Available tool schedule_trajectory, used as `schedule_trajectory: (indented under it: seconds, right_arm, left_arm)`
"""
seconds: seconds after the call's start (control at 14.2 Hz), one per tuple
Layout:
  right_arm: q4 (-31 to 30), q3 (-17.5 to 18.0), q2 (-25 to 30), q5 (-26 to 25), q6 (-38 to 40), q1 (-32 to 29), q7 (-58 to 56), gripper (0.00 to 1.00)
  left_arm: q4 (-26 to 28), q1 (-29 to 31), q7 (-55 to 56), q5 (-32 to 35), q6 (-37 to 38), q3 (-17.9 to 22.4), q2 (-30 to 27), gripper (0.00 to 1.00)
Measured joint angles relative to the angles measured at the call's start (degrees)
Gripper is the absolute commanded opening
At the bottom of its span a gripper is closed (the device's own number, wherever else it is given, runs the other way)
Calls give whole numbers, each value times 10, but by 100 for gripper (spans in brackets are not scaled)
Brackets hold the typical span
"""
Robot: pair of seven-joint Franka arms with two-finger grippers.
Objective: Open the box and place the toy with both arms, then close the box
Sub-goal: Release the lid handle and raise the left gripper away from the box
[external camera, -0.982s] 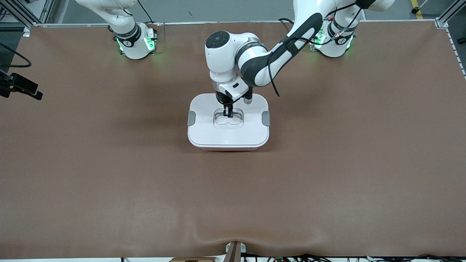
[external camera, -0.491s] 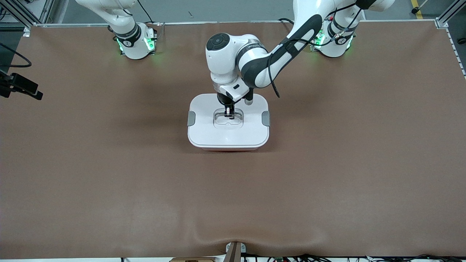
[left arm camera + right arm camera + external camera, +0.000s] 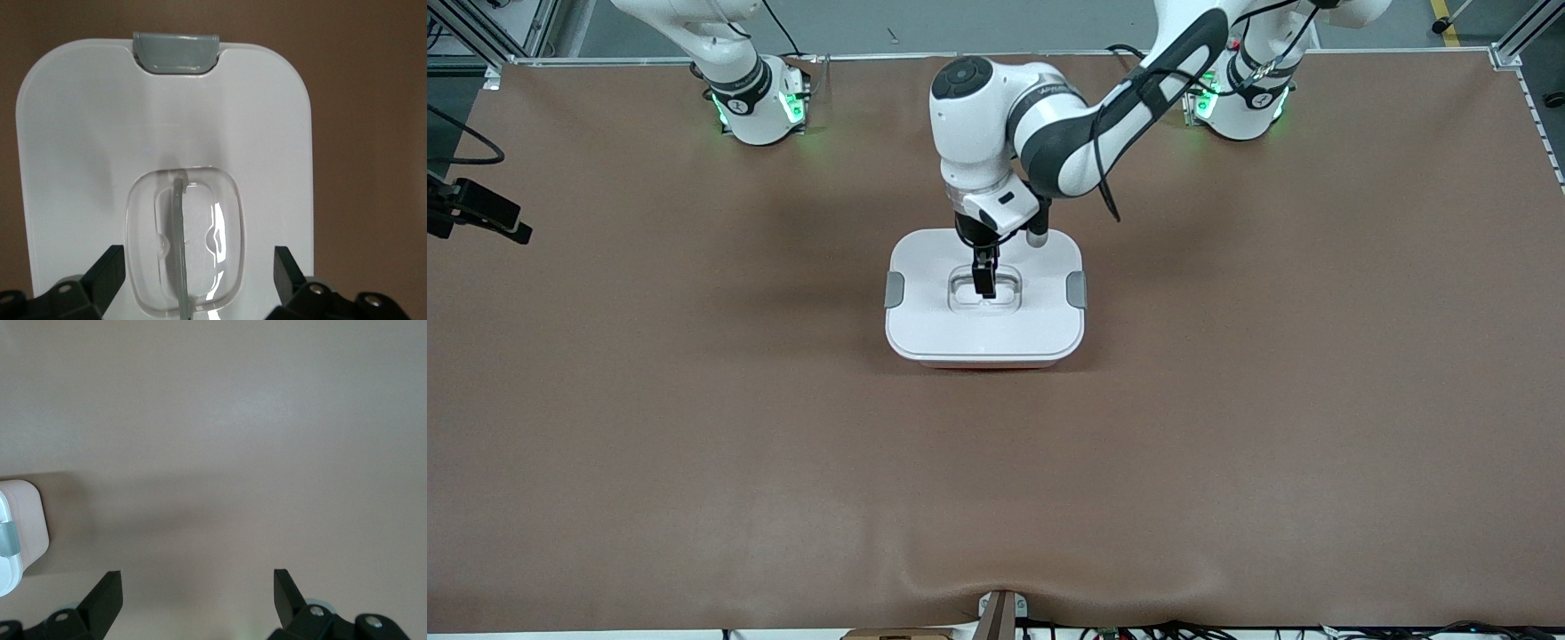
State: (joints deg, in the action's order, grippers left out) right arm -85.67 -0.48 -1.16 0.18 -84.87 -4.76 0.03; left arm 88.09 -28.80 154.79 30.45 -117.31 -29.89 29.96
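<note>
The box (image 3: 984, 331) stands mid-table with its white lid on and a grey clip (image 3: 895, 290) at each end. My left gripper (image 3: 984, 283) hangs just over the clear recessed handle (image 3: 983, 298). In the left wrist view this gripper (image 3: 198, 263) is open, its fingers wide on either side of the handle (image 3: 179, 233), touching nothing. My right gripper (image 3: 197, 583) is open over bare table, with a corner of the box (image 3: 23, 520) off to one side. The right arm waits near its base. The toy is out of view.
The brown mat (image 3: 694, 427) covers the whole table and has a small post at its near edge (image 3: 996, 582). My black right gripper (image 3: 480, 213) juts in at the right arm's end. The right arm's base (image 3: 756, 102) and left arm's base (image 3: 1240, 102) stand along the farthest edge.
My left gripper has opened off the lid's handle and risen slightly above it. The box and the right arm have not moved.
</note>
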Motion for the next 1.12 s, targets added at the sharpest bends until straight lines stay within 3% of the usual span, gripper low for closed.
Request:
schedule_trajectory:
  seconds: [0.35,0.77,1.12]
  right_arm:
    - [0,0,0,0,0,0,0,100]
    - [0,1,0,0,0,0,0,100]
    - [0,-1,0,0,0,-1,-2,100]
  left_arm:
    - [0,31,-117,-52,74,-1,-51,100]
    - [-1,125,-338,-138,127,-1,-122,100]
    - [-16,191,-498,-164,143,0,-137,100]
